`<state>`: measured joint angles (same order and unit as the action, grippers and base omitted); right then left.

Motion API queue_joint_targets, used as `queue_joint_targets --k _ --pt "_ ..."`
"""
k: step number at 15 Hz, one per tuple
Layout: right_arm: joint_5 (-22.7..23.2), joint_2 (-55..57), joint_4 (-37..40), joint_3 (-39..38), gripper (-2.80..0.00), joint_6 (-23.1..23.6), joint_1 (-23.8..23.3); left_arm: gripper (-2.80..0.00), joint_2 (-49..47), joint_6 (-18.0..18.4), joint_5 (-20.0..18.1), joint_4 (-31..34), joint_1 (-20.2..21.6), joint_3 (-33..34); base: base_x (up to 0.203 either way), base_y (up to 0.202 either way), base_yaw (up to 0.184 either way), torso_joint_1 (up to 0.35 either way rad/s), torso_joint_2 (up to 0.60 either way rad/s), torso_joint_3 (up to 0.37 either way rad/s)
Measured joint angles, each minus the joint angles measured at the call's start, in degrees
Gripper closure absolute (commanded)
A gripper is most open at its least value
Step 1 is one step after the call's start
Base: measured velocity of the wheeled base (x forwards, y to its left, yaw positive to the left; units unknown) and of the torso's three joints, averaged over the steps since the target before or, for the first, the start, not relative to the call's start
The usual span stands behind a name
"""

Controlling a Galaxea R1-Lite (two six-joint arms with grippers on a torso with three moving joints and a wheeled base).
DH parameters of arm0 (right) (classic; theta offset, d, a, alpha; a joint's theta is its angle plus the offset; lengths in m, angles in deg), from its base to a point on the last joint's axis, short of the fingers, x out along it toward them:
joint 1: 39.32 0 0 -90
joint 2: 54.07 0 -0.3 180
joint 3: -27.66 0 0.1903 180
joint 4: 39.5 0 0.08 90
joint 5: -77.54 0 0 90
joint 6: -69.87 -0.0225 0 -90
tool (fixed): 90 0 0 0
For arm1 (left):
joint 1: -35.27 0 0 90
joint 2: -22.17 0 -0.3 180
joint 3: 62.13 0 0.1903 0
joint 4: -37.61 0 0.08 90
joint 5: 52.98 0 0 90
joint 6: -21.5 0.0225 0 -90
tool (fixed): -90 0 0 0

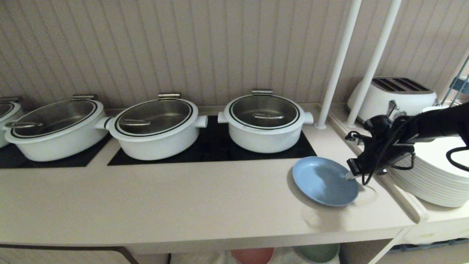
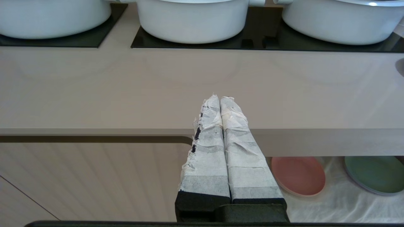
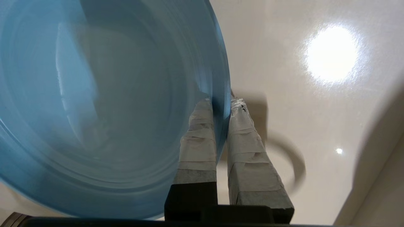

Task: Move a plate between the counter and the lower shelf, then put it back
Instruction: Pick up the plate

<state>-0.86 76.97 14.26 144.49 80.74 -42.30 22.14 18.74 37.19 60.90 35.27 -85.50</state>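
Blue plate (image 1: pixel 324 181) being pinched at its rim by the right claw (image 1: pixel 351 176), near the desk's (image 1: pixel 183 205) right end.

Glossy and rigid, it is looking light enough for a one-sided rim hold, though likely to droop or slip; the taped fingers (image 3: pixel 199 138) are clenching the raised rim, one above and one below, probably the best hold available. The plate is sitting close to the front edge, tilted slightly. The left claw (image 2: pixel 220 100) is hanging clenched and empty before the desk front, above the lower shelf (image 2: pixel 334 201).
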Motion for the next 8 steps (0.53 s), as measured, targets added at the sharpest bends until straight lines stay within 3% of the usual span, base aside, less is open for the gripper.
queue_joint_targets --k 8 --pt "-0.1 -3.1 0.7 -2.1 0.0 0.0 0.0 0.0 0.0 0.0 0.0 0.0 0.0 0.0 0.0 0.0 0.0 0.0 0.0 0.0"
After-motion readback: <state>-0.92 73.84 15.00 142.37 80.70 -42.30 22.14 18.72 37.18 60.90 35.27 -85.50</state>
